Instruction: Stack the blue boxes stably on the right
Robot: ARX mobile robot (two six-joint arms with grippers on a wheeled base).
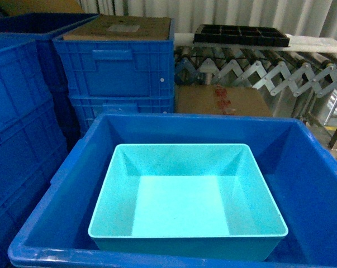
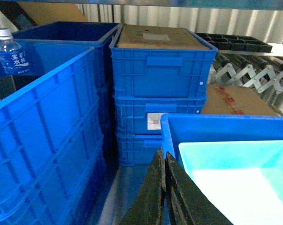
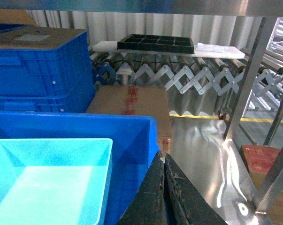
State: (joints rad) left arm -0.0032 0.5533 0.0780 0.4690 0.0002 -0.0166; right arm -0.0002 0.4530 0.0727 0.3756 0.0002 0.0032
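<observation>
A light turquoise box (image 1: pixel 188 198) sits upright inside the larger dark blue box (image 1: pixel 302 167), nested near its front wall. Both are empty. No gripper shows in the head view. My left gripper (image 2: pixel 164 157) is shut with nothing between its black fingers, just outside the dark blue box's left rim (image 2: pixel 211 126), with the turquoise box (image 2: pixel 240 173) to its right. Just outside the dark blue box's right corner (image 3: pixel 132 136) my right gripper (image 3: pixel 163 159) hangs shut and empty, the turquoise box (image 3: pixel 47 173) lying to its left.
Ribbed blue crates (image 1: pixel 115 72) stack behind and at the left (image 1: pixel 17 139). A water bottle (image 2: pixel 10 51) stands on the far left. Cardboard boxes (image 1: pixel 221 100) lie behind the boxes. A roller conveyor (image 1: pixel 269 72) carries a black tray (image 1: pixel 238 34). Metal frame legs (image 3: pixel 247 79) rise at right.
</observation>
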